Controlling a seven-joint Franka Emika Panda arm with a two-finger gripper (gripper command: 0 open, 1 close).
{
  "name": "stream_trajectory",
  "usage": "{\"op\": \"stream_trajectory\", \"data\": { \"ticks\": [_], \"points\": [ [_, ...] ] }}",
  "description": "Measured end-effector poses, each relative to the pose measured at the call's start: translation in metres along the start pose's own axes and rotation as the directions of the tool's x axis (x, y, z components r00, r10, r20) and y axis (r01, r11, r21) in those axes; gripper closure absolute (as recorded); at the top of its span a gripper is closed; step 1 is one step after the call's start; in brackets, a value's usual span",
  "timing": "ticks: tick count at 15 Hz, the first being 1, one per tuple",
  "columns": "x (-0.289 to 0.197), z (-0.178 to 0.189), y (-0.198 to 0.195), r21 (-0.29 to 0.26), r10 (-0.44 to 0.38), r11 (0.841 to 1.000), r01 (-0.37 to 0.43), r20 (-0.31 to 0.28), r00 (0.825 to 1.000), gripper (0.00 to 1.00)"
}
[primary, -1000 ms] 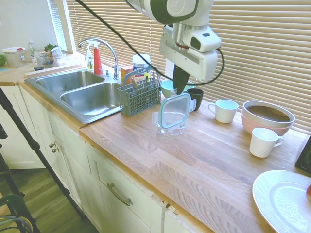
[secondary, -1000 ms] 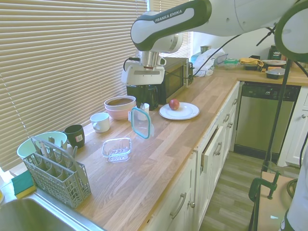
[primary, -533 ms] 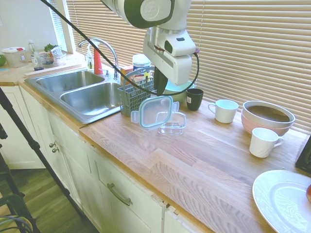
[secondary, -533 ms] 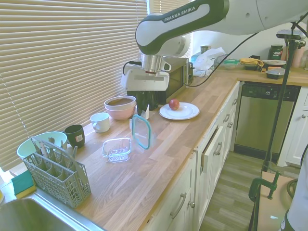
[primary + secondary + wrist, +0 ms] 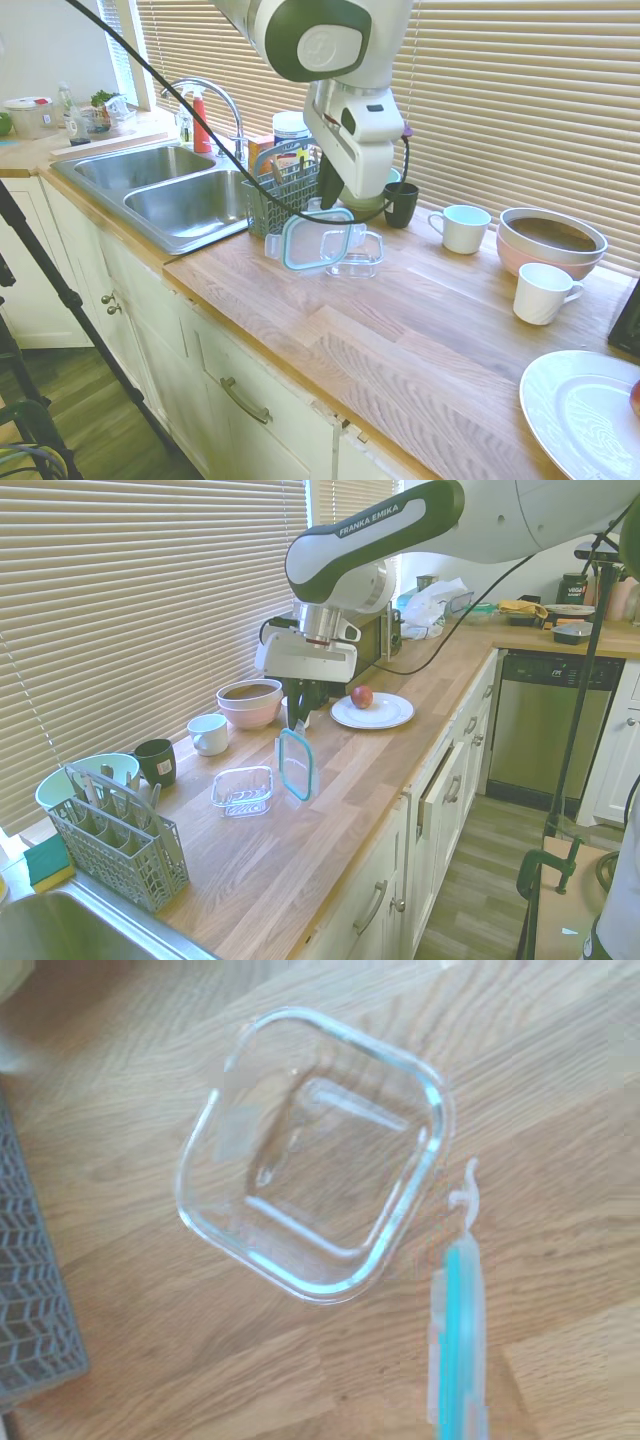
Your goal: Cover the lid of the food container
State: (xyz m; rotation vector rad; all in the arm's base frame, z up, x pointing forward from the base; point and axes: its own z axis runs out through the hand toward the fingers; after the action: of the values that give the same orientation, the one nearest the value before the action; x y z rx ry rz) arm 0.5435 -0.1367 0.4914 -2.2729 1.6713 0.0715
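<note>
My gripper (image 5: 329, 198) is shut on the top edge of the lid (image 5: 316, 240), a clear lid with a teal rim that hangs nearly on edge. In the second exterior view the lid (image 5: 296, 764) hangs under the gripper (image 5: 301, 712), low over the counter. The food container (image 5: 357, 256) is a shallow clear box standing open on the wood. It is just beside the lid, on the window side. From the other side, the container (image 5: 243, 789) lies left of the lid. The wrist view looks down into the container (image 5: 315, 1150), with the lid's teal edge (image 5: 458, 1360) beside it.
A grey cutlery basket (image 5: 288, 195) stands close behind the container, at the sink (image 5: 170, 190). A black mug (image 5: 401, 203), two white cups (image 5: 463, 228) (image 5: 543, 292) and a pink bowl (image 5: 550, 240) line the window side. A plate with an apple (image 5: 372, 710) sits further along.
The gripper has carried the lid down and toward the sink side. The lid went from in front of the container to low beside it. The container has not moved.
</note>
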Motion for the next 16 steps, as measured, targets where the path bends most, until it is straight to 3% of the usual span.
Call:
{"op": "stream_trajectory", "data": {
  "ticks": [3,11,16],
  "points": [
    [0.016,-0.003,0.005,0.014,0.016,1.0,-0.016,0.004,1.0,1.0],
    [-0.001,-0.01,-0.043,0.02,0.016,1.0,-0.016,0.001,1.0,1.0],
    [0.005,-0.006,-0.043,0.014,0.035,0.999,-0.035,0.003,0.999,1.0]
  ]
}}
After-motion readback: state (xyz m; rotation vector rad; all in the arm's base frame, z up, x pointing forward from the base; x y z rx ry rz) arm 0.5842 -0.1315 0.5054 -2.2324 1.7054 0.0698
